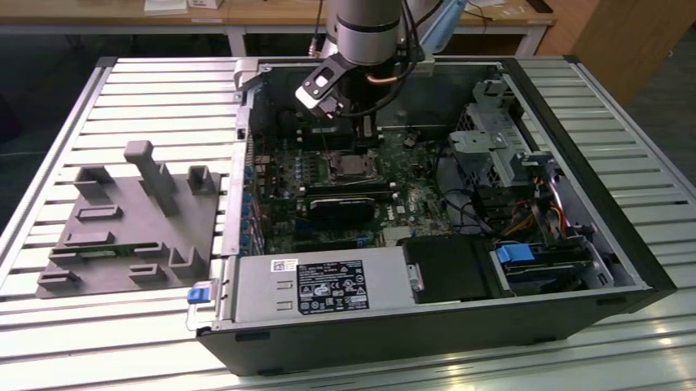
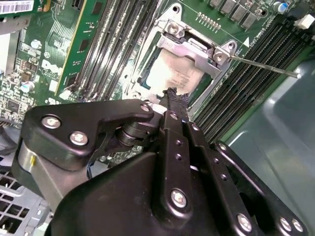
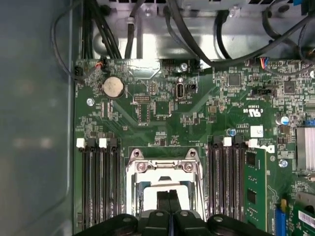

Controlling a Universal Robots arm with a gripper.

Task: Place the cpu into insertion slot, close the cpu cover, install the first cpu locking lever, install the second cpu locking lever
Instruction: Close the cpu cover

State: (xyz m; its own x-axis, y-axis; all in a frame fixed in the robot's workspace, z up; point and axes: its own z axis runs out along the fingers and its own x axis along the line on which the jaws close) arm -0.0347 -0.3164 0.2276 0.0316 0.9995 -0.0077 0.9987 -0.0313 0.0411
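Over cpu (image 2: pixel 172 73), pincer (image 2: pixel 171 92) pressed together; second wrist view: locking lever (image 2: pixel 266 66) juts over memory slots (image 2: pixel 246 93).

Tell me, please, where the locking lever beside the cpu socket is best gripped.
I'd grip the locking lever near its free end, where the thin rod stands out past the cpu cover over the memory slots. Come from above, pinching across the rod.
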